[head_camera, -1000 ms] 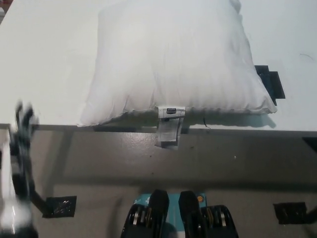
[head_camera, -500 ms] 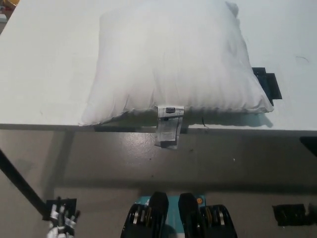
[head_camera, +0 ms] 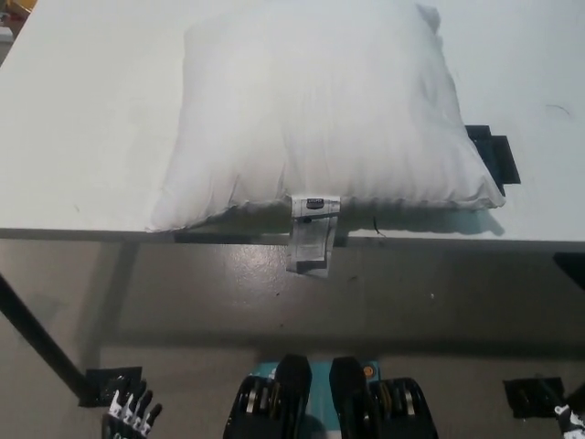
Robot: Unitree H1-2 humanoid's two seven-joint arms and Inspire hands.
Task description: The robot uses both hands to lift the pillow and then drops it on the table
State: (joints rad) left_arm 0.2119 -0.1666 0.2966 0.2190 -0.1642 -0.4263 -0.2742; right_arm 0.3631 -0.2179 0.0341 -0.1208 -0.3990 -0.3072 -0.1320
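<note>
I see the plump white fabric pillow (head_camera: 320, 114) lying on the white desk (head_camera: 82, 137); my left hand (head_camera: 131, 416) hangs low, fingers (head_camera: 137, 405) spread, empty; right hand's (head_camera: 574, 416) grip I cannot tell.

- Pillow (head_camera: 320, 110): top edge cut off by the picture's upper border.
- Left hand (head_camera: 131, 416): fingers and top of the hand visible at the bottom edge, rest out of view.
- Right hand (head_camera: 574, 413): small piece only at the bottom right corner, state unclear.

Bare table (head_camera: 82, 119) left of pillow (head_camera: 320, 110), dark flat pieces beside it on the right
</note>
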